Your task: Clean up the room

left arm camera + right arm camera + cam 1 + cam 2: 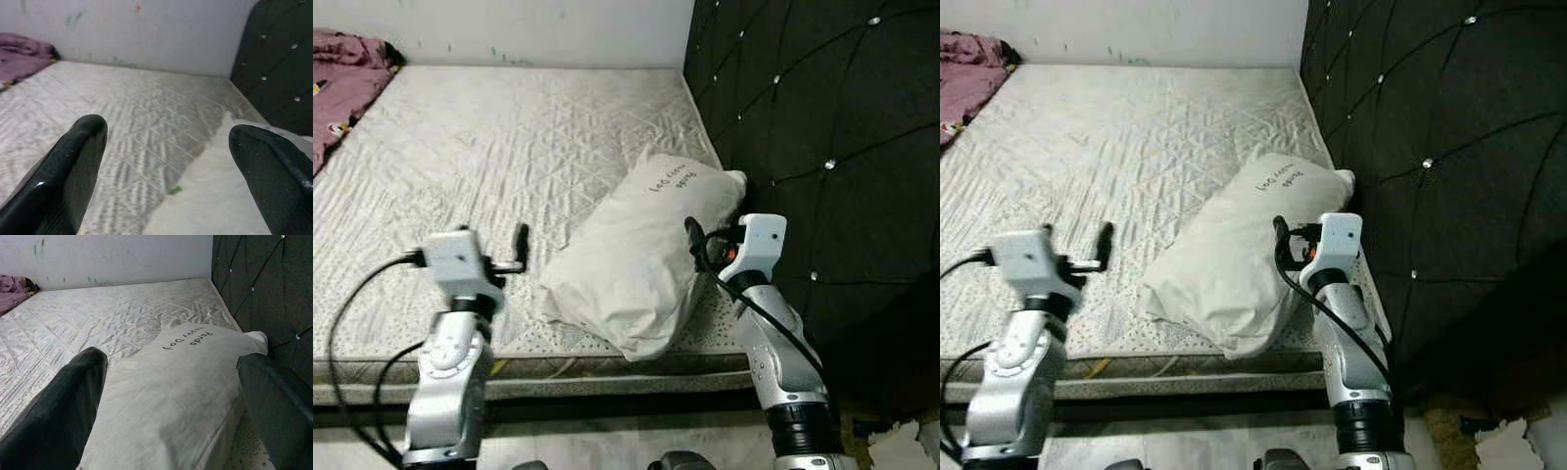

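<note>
Quilted mattress (pixel 509 147) spans the bed beside a tufted black headboard (pixel 822 127), where nearest the left gripper (pixel 521 245) and right gripper (pixel 695 238) hover, jaws wide, flanking the white pillow (pixel 641 255) at centre, a pink blanket (pixel 342 78) at 10 o'clock beyond.

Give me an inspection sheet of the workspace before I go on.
Surface: bare quilted mattress, no sheet.
Job's things: white pillow lying at the near corner beside the headboard.
Clutter: purple blanket bunched at the far left edge; white scrap on the floor, right.
Grippers: left tool open above the mattress; right tool open over the pillow.
Cables: black cable looping from the left arm.
Surroundings: white wall behind.
</note>
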Available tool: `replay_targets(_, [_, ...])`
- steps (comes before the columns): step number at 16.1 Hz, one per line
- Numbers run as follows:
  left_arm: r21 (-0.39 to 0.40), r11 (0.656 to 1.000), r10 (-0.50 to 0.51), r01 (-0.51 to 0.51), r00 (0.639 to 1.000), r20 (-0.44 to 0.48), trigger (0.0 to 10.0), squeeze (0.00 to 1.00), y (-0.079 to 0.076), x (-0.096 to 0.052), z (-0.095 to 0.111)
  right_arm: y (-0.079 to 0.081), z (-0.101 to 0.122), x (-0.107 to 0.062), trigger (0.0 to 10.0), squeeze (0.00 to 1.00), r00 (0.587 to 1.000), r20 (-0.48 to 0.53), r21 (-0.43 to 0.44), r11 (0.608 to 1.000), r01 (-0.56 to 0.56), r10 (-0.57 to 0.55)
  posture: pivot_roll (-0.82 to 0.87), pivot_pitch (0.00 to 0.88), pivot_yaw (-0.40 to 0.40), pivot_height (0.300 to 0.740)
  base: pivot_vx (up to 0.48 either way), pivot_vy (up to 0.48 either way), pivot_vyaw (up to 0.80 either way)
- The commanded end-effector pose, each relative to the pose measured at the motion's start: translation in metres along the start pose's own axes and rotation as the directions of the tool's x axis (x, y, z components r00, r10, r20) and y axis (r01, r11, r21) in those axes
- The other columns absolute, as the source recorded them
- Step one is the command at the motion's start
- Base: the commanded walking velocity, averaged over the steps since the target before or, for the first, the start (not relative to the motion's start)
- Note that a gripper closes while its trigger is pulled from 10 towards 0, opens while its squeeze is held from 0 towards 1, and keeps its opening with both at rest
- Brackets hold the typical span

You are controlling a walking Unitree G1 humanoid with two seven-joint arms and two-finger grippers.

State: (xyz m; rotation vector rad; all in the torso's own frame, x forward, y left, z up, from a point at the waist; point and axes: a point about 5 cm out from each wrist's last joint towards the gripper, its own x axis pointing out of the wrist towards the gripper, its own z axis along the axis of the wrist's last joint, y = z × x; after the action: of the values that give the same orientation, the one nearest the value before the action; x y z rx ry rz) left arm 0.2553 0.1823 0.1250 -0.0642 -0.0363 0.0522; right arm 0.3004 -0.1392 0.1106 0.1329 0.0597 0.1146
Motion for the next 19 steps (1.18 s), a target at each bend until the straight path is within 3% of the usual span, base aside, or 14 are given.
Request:
replay_targets(1, [0.022,0.999,0.026,-0.025,1.0,-0.017,10.0,0.0,0.006,-0.003,-0.003,0.0,0.004,0.001,10.0,0.0,1.0,0.017,-0.002,1.0,0.003,-0.003,-0.03,0.035,-0.013,0.74,0.0,0.0,0.0])
replay_targets(7, [0.037,0.996,0.083,-0.081,0.994,-0.067,10.0,0.0,0.017,-0.016,-0.019,-0.004,-0.001,-0.003,10.0,0.0,1.0,0.001,-0.018,1.0,-0.003,0.003,-0.03,0.05,-0.026,0.736,0.0,0.0,0.0])
replay_targets(19, [0.036,0.996,0.081,-0.08,0.996,-0.035,10.0,0.0,0.008,-0.007,-0.017,-0.001,-0.001,0.004,10.0,0.0,0.999,0.004,-0.036,0.999,-0.033,0.033,-0.03,0.044,-0.042,0.616,0.0,0.0,0.0])
